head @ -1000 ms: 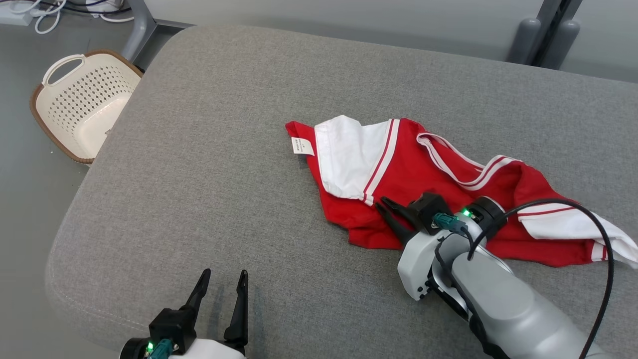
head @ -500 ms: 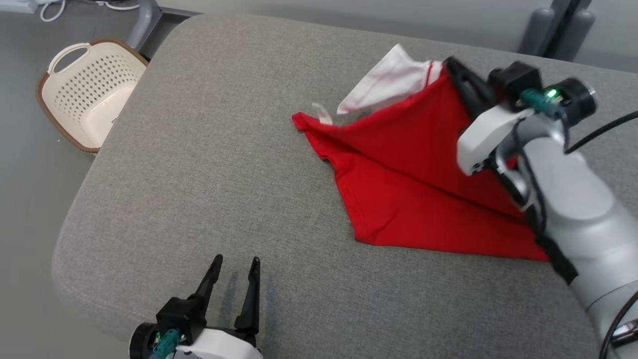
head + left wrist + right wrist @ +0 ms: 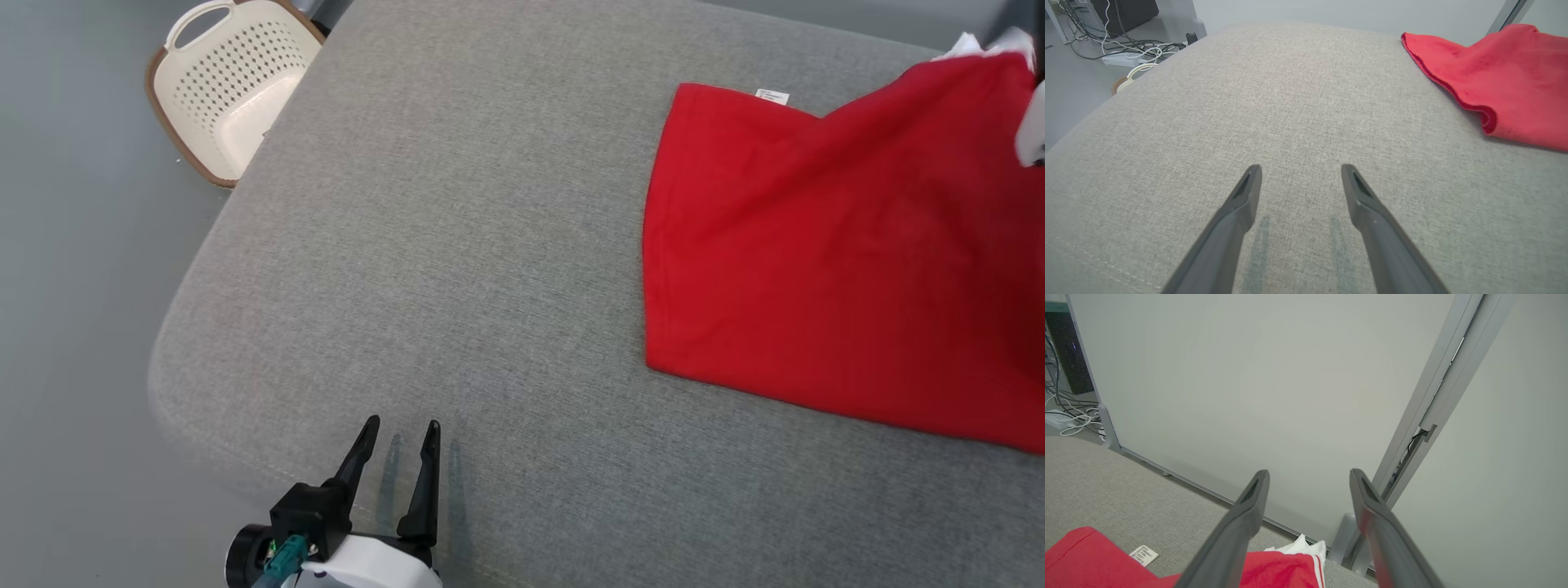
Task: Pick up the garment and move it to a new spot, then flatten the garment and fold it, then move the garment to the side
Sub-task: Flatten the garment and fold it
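Observation:
The garment [image 3: 833, 253] is a red shirt with white trim, lying spread on the right part of the grey cushion [image 3: 457, 245], plain red side up, with its far right corner raised. Its small white label [image 3: 771, 96] shows at the far edge. My left gripper [image 3: 402, 423] rests open and empty near the cushion's front edge, well left of the garment [image 3: 1502, 77]. In the right wrist view my right gripper [image 3: 1308, 477] stands open above the garment's [image 3: 1286, 571] far edge, with nothing between its fingers.
A cream perforated basket [image 3: 237, 90] stands on the floor off the cushion's far left corner. Cables and a power strip [image 3: 1122, 59] lie on the floor beyond. A grey panel wall with a metal post [image 3: 1437, 404] rises behind the cushion.
The right gripper carried the garment's edge up and to the far right, turning it over to its plain red side, then opened. The head camera shifted too. The left gripper stayed open.

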`<state>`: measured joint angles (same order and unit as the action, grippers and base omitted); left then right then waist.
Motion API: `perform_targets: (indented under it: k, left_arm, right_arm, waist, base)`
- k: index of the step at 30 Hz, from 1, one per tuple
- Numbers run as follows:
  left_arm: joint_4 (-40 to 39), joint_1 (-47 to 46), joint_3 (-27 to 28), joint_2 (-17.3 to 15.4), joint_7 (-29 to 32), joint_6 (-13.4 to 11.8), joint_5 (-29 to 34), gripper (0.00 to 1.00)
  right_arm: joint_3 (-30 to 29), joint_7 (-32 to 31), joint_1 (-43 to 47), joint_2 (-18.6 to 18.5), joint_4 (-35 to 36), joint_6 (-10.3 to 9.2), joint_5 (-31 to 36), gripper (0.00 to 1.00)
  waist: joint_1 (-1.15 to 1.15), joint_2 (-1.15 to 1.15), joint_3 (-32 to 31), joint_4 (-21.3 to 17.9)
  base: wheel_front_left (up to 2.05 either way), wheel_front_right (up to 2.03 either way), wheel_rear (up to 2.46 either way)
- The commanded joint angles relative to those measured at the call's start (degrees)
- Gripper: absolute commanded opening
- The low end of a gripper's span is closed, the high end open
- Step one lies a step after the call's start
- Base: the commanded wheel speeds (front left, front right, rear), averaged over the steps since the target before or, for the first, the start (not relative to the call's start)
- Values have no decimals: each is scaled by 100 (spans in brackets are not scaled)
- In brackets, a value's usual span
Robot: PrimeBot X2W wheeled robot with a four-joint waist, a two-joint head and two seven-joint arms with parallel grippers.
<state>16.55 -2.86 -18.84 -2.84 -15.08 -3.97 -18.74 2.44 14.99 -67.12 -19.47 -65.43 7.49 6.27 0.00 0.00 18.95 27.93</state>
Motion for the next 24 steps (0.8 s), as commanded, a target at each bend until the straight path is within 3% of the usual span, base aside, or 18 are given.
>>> perform_targets:
  k: [1,9,17,24]
  left_arm:
    - [-21,-152,27,-14,-11,11,-12,100]
    - [-70,-349,102,-17,-11,44,132,100]
    - [15,-618,206,-17,-11,199,393,100]
    - [68,-593,239,-18,-11,255,430,100]
  right_arm:
    - [-192,25,240,122,181,0,175,100]
    - [-463,25,1264,633,1092,0,241,100]
    - [-588,26,2886,964,2275,0,-279,100]
    - [-204,26,3908,1095,2828,0,-474,100]
  waist:
    - [0,0,-1,-180]
    - [0,0,-103,-870]
    - [0,0,-293,-1657]
    - [0,0,-392,-2089]
  base:
    - [0,0,0]
    - [0,0,0]
    - [0,0,0]
    - [0,0,0]
